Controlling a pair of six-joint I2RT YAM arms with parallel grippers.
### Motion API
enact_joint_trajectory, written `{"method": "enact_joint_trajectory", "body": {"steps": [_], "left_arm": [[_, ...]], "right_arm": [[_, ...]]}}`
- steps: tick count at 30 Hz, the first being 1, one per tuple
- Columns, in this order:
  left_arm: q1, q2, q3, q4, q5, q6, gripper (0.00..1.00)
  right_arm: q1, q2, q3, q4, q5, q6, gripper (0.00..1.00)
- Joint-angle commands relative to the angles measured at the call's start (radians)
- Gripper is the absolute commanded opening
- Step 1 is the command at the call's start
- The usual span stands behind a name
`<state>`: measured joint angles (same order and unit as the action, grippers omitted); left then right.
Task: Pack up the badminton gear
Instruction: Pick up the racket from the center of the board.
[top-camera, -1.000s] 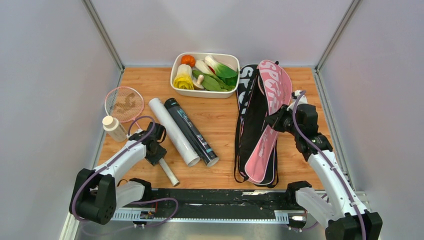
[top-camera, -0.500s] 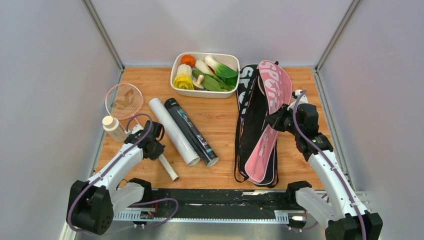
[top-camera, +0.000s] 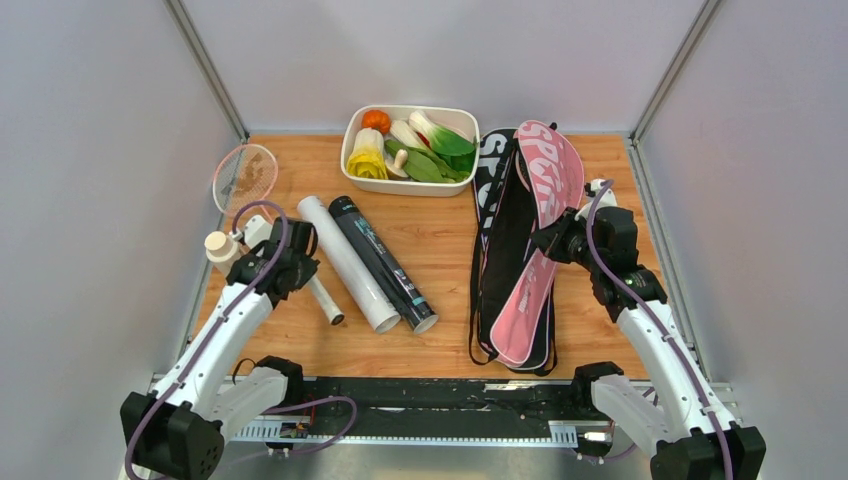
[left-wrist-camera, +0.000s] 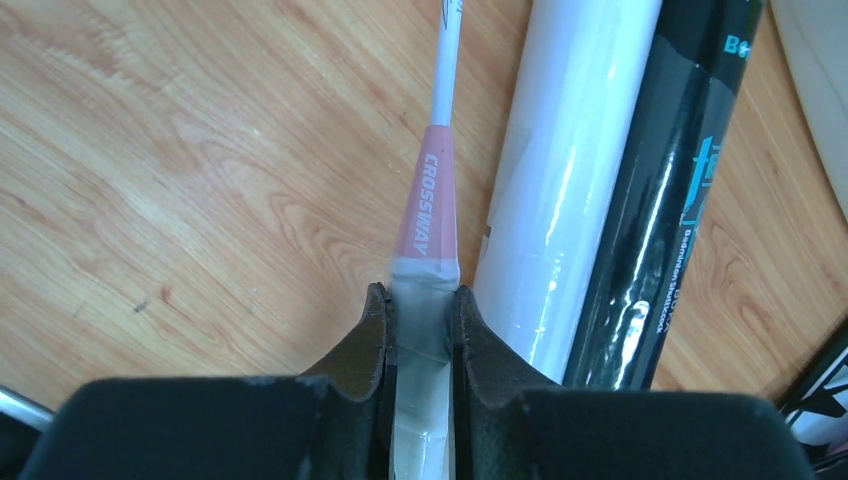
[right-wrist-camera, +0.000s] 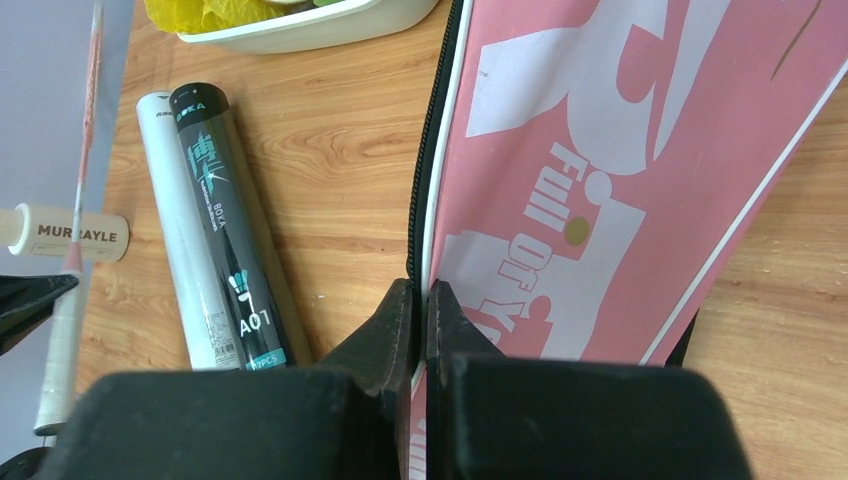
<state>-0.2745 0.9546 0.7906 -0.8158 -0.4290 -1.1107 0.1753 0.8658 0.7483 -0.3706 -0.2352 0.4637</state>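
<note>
Firstly, top view: the pink racquet (top-camera: 244, 172) is catalogued at the left of the counter (top-camera: 440, 240), head toward the far corner. Its handle is held by the left gripper (top-camera: 296, 274), just beside the white tube (top-camera: 350, 262) and black tube (top-camera: 385, 262). At the right, the pink cover (top-camera: 545, 200) lies on the black cover (top-camera: 492, 230), its edge taken by the right gripper (top-camera: 550, 240).

Left wrist view: the jaws are seen clenched on the wrapped grip just below the pink cone (judged the proper hold). The racquet is judged light, its thin shaft springy, its strung head fragile, the glossy wrap possibly slippery.

Right wrist view: the jaws are pressed together on the pink cover's zipped edge. The fabric is judged soft and limp, best held at the piping.
</note>
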Motion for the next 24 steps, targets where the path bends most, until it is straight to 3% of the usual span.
{"method": "enact_joint_trajectory", "body": {"steps": [1,16,24], "left_arm": [[0.008,-0.034,0.106,-0.009,-0.127,0.057,0.0],[0.003,-0.041,0.252,0.022,-0.117,0.206,0.0],[-0.101,-0.034,0.289,0.053,-0.14,0.329,0.0]], "right_arm": [[-0.002,-0.032,0.062,0.057,0.009,-0.019,0.0],[-0.003,-0.031,0.07,0.05,0.011,-0.018,0.0],[-0.003,-0.022,0.072,0.049,0.013,-0.019,0.0]]}}
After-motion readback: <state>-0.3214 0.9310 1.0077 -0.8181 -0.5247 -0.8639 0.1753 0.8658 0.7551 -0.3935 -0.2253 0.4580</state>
